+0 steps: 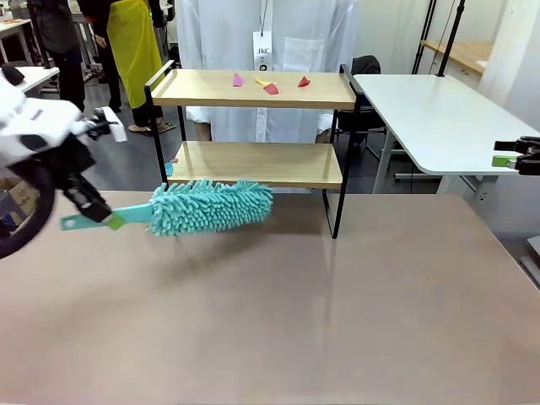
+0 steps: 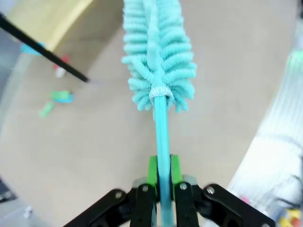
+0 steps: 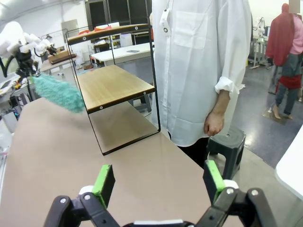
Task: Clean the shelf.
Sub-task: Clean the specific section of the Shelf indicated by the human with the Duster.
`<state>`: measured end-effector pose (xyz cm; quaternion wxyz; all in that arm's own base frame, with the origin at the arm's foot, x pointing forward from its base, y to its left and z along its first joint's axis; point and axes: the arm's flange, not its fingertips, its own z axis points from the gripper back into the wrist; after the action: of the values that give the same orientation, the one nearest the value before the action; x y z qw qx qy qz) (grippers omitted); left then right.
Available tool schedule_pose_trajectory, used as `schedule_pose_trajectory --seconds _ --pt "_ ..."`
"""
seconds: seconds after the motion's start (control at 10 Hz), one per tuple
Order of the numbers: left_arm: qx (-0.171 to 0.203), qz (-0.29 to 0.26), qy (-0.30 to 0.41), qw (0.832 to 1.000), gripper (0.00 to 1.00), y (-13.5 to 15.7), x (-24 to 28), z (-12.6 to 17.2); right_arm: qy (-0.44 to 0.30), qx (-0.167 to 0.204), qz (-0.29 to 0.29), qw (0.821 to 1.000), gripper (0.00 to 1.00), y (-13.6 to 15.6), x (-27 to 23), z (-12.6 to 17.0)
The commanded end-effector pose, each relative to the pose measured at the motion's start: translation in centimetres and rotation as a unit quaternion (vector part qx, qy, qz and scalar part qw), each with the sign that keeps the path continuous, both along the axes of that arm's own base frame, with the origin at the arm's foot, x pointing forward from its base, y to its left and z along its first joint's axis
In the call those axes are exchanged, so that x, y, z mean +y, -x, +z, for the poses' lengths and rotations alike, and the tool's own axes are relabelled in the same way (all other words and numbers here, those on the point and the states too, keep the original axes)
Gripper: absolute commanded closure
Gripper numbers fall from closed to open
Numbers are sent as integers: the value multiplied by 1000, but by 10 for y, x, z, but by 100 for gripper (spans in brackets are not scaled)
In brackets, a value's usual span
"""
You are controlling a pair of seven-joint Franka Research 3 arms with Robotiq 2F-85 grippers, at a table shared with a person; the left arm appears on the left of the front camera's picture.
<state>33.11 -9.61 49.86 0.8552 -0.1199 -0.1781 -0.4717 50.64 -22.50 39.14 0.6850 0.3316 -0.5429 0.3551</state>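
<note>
At the far edge of the table stands the shelf, scraps on its top board; I judge it stiff but light, best steadied by a side rail. My left gripper clamps the soft duster by its handle; my right gripper has its fingers apart

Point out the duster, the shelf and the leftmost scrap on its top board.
duster [image 1: 211, 207], front view, on its fluffy teal head.
shelf [image 1: 253, 162], front view, on its bare lower board.
leftmost scrap [image 1: 238, 80], front view, on its middle.
</note>
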Motion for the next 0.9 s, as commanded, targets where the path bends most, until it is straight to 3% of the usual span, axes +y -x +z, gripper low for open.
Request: schedule_pose_trajectory --seconds 0.0,0.4,0.8 --pt "40 -39 -16 998 87 24 -3 16 2 8 -4 1000 0 -1 3 5" --pt "96 -32 -136 985 87 28 10 58 2 8 -4 1000 0 -1 3 5" --pt "107 -50 -253 960 87 22 25 92 2 8 -4 1000 0 -1 3 5"
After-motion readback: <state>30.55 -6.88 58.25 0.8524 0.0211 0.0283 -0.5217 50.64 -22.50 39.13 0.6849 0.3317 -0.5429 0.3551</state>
